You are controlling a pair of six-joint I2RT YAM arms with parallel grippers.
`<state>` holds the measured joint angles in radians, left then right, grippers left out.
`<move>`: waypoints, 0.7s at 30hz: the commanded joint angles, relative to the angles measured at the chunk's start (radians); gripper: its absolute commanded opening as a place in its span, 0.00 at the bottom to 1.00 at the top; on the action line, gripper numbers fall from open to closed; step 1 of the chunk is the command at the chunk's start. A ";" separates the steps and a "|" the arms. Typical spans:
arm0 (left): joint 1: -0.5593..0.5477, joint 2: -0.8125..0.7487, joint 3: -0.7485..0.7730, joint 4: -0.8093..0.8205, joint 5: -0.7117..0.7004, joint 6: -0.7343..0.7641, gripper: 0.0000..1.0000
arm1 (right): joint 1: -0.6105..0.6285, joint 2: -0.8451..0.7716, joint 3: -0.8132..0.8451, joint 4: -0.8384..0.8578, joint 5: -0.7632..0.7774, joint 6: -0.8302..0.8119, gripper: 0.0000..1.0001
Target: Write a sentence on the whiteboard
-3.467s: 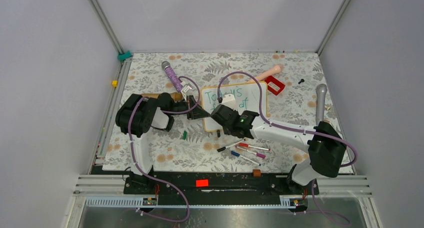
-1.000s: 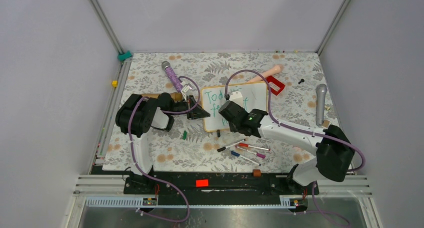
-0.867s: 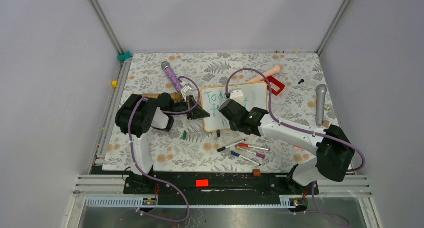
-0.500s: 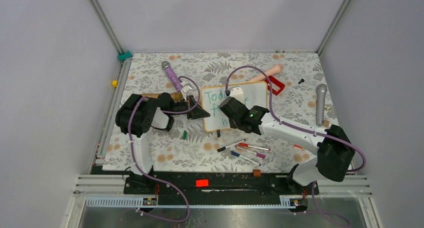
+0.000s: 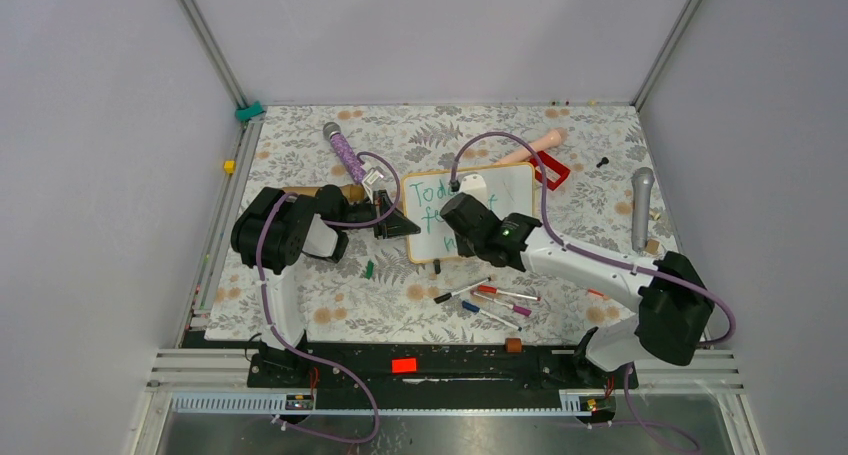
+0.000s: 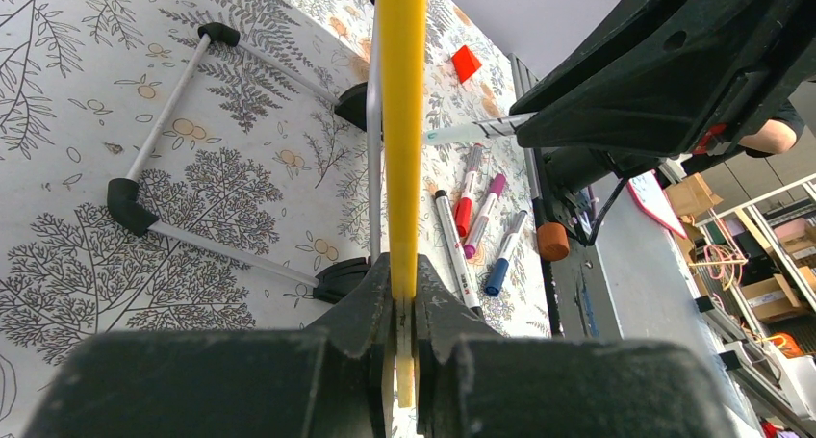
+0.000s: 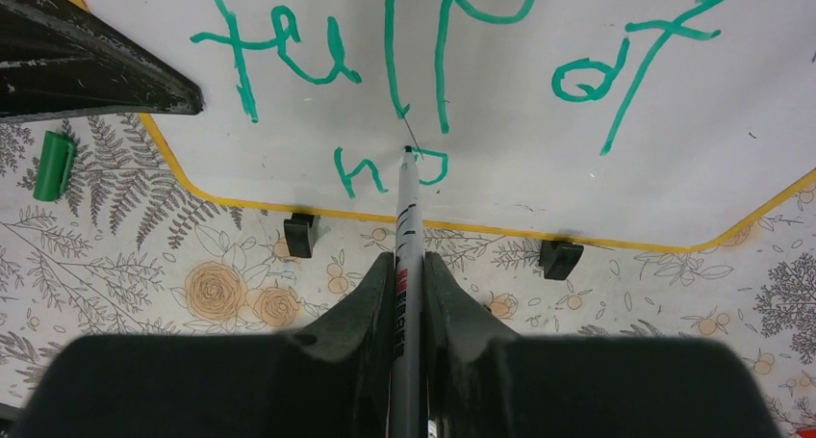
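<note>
The whiteboard [image 5: 515, 188] stands tilted on black clip feet at mid-table. My left gripper [image 5: 398, 225] is shut on its left frame edge; the left wrist view shows the yellow edge [image 6: 401, 120] clamped between the fingers [image 6: 404, 294]. My right gripper [image 5: 458, 218] is shut on a marker [image 7: 406, 228] whose tip touches the board [image 7: 597, 159] on the third line. The green sentence [image 7: 289, 53] reads "full of" in the right wrist view, with "ho" [image 7: 361, 168] under it. "Toda" [image 5: 432, 189] shows in the top view; the arm hides the rest.
Several loose markers [image 5: 492, 300] lie in front of the board, also in the left wrist view [image 6: 473, 199]. A green cap [image 5: 369, 268] lies left of them. A purple microphone [image 5: 345, 155], a grey microphone [image 5: 640, 205], a red object [image 5: 549, 170] and a cork [image 5: 513, 344] lie around.
My right gripper has shifted a little to the right along the third line with the marker on the board. The left gripper and the board have not moved.
</note>
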<state>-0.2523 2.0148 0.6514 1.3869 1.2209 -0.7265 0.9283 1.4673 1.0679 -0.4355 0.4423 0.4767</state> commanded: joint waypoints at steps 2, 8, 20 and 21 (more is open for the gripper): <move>-0.003 -0.020 0.023 0.093 0.015 0.002 0.00 | -0.013 -0.137 -0.070 0.039 -0.015 0.028 0.00; -0.003 -0.018 0.022 0.094 0.015 0.002 0.00 | -0.040 -0.263 -0.168 0.060 -0.064 0.048 0.00; -0.001 -0.011 0.018 0.093 0.014 0.006 0.00 | -0.078 -0.229 -0.152 0.035 0.069 0.038 0.00; -0.001 -0.011 0.019 0.094 0.015 0.006 0.00 | -0.077 -0.229 -0.149 0.038 0.070 0.029 0.00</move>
<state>-0.2531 2.0148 0.6514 1.3869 1.2217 -0.7303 0.8574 1.2297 0.8848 -0.4095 0.4381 0.5201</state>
